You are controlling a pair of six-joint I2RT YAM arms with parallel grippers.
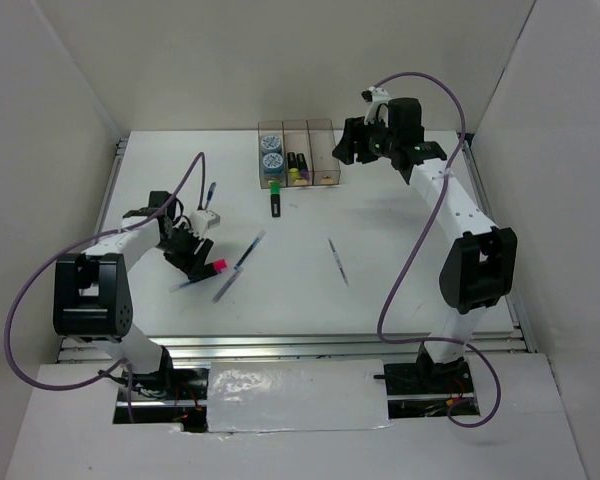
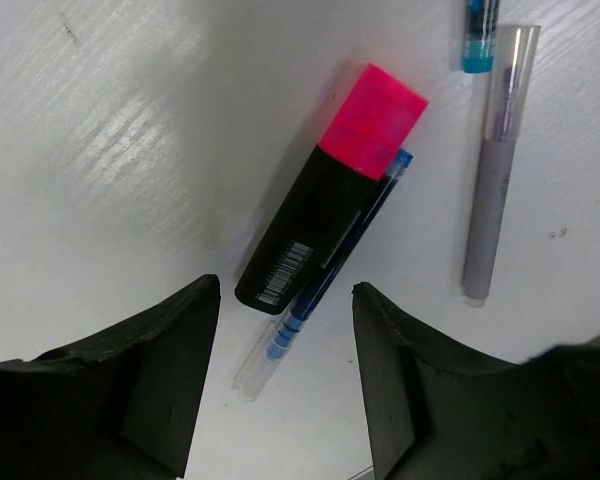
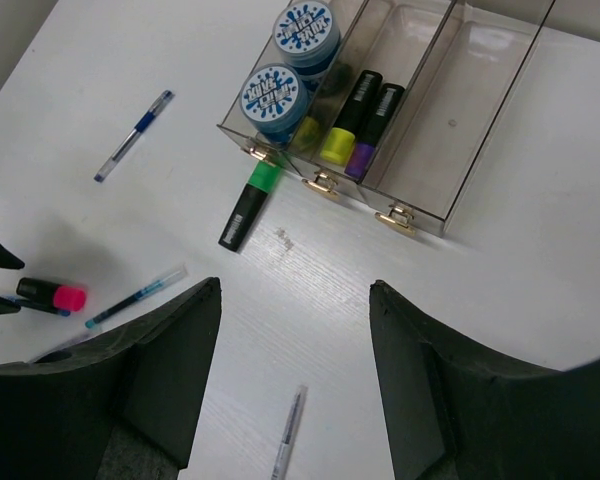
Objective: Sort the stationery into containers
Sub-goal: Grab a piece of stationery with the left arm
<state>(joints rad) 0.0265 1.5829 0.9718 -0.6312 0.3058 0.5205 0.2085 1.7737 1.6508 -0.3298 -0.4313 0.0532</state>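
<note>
Nearest in the overhead view are the two arm bases. Beyond them the left hand (image 1: pixel 195 255) hangs low over the left of the counter (image 1: pixel 410 290), jaws apart, at a pink-capped highlighter (image 1: pixel 212 266). The right hand (image 1: pixel 348 145), also apart and holding nothing, hovers just right of the three joined boxes (image 1: pixel 323 150) at the far edge. Sorting looks partly done: two blue tubs (image 1: pixel 272 161) sit in the left box and highlighters in the middle one. A green-capped highlighter (image 1: pixel 275 203) lies loose just in front of the boxes, long axis near to far, cap toward them, and thin pens (image 1: pixel 337 260) are scattered mid-counter. From the left wrist, the pink-capped highlighter (image 2: pixel 330 220) lies diagonally and ungripped, its black butt at the gap of the open jaws, cap pointing away, against a blue pen (image 2: pixel 325 275) running parallel. From the right wrist, the boxes lie beyond the open jaws. A yellow-capped highlighter (image 3: pixel 345 125) and a purple-capped highlighter (image 3: pixel 372 130) lie lengthwise, caps nearward, and the right box holds no pen yet.
</note>
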